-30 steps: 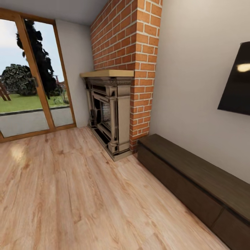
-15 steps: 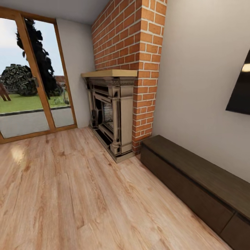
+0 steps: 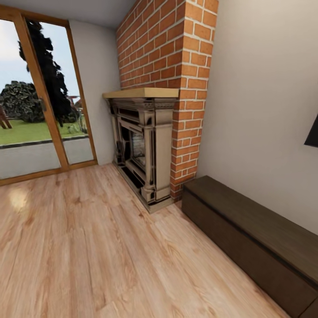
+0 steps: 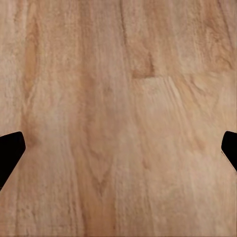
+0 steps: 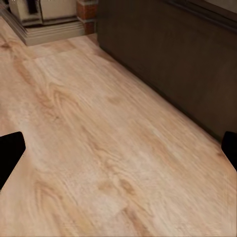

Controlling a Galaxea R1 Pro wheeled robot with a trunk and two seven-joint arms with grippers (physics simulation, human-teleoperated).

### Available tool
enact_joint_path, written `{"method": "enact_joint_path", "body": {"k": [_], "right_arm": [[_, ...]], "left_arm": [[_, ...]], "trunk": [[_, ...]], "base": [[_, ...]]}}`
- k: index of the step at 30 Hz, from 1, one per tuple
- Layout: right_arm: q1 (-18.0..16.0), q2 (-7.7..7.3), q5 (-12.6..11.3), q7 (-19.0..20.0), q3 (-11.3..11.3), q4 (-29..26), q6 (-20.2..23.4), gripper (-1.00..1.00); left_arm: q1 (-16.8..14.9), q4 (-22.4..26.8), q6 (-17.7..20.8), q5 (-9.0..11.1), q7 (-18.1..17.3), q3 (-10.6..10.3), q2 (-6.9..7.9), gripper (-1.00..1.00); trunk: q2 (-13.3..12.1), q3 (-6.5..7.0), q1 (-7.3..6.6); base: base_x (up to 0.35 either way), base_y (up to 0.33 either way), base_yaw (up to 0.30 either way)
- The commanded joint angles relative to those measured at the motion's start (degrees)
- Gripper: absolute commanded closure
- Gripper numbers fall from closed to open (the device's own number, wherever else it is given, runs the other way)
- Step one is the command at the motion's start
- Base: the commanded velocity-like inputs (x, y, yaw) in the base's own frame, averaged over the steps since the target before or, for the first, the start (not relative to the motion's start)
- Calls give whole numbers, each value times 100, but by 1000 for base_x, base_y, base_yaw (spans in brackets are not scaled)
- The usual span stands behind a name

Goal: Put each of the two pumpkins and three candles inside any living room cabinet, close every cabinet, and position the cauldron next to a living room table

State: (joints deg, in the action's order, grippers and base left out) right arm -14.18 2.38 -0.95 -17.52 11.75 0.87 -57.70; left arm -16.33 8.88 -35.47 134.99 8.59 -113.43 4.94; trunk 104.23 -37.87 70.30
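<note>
The long, low dark-brown cabinet point(image 3: 256, 234) runs along the right wall in the head view, its flat fronts shut. Its dark front point(image 5: 168, 49) also appears in the right wrist view, past the plank floor. My left gripper point(image 4: 118, 148) hangs open over bare wooden floor, with one black fingertip point(image 4: 9, 150) at each side of the left wrist view. My right gripper point(image 5: 118, 153) is open too, over the floor close to the cabinet, holding nothing. Pumpkins, candles, cauldron and coffee table are out of view.
An ornate stone fireplace point(image 3: 143, 150) with a tan mantel stands against a red brick chimney point(image 3: 172, 48), just left of the cabinet. Its base point(image 5: 44, 24) shows in the right wrist view. Glass patio doors point(image 3: 39, 101) fill the left wall. A dark TV corner point(image 3: 312, 134) hangs at right.
The whole head view has shifted: the fireplace and cabinet slide rightward and the TV nearly leaves the picture, so the camera has moved forward. Nothing in the room itself has moved.
</note>
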Motion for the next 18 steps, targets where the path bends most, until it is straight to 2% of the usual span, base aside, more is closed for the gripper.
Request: {"method": "enact_joint_path", "body": {"k": [1, 7, 18], "right_arm": [[-6, 0, -8, -42, 50, 9, -13, -100], [-6, -1, -9, -41, 51, 9, -13, -100], [-6, -9, -12, -43, 39, 9, -5, -100]], "left_arm": [[-7, 26, 43, 1, 55, -48, 7, -100], [-8, 26, 129, 1, 55, -47, 7, -100], [-6, 26, 145, 1, 40, -55, -16, -100]], "trunk": [[3, -5, 3], [3, 6, 3], [3, 34, 3]], "base": [[319, 85, -103], [318, 138, -208], [266, 219, -250]]}}
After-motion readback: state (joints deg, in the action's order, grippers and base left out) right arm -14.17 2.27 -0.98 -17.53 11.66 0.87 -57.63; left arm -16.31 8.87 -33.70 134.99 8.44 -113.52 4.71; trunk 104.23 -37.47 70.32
